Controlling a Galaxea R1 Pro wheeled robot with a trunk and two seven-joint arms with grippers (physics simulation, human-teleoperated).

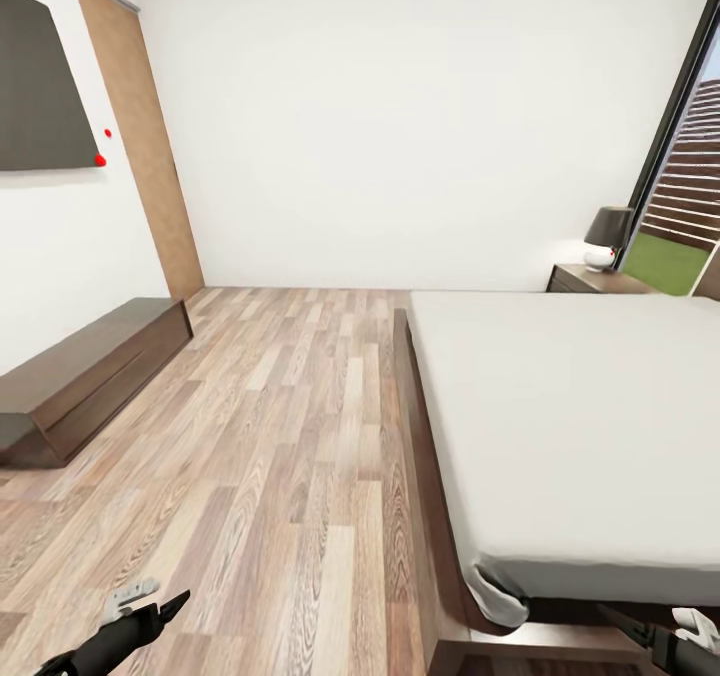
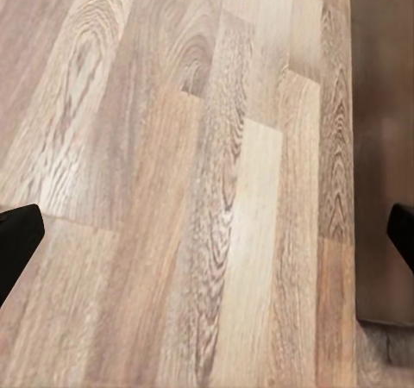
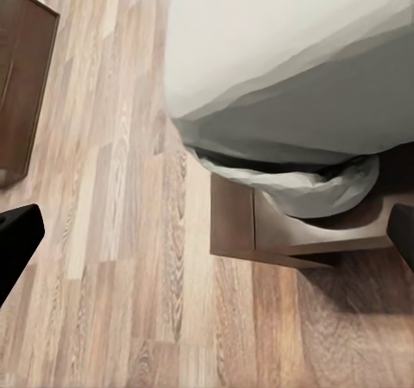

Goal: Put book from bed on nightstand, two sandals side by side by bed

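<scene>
- The bed [image 1: 570,426], one large low platform with a dark brown wooden frame and a plain pale grey-white mattress, is the landmark here; its top is smooth and flat.
- Left end effector [image 1: 150,606]: low over the floor beside the bed's foot corner, on the side away from the window. In the left wrist view its two dark fingertips [image 2: 17,241] stand wide apart, with bare planks between them, gripping and touching nothing.
- Right end effector [image 1: 655,634]: just off the bed's foot end. In the right wrist view its two dark fingertips [image 3: 19,237] are likewise spread wide and empty, above the frame corner where the sheet bunches in a rumpled fold.
- The floor [image 1: 270,436] beside the bed is light brown wood plank with strong grain.
- One nightstand [image 1: 590,279], dark reddish-brown wood, sits at the bed's far corner by the window [image 1: 690,176]; one lamp [image 1: 607,236] with a dark shade and white base stands on it.
- One long low dark bench [image 1: 85,376] lies across the floor from the bed, against the white wall.
- One black wall screen [image 1: 40,86] hangs above the bench.
</scene>
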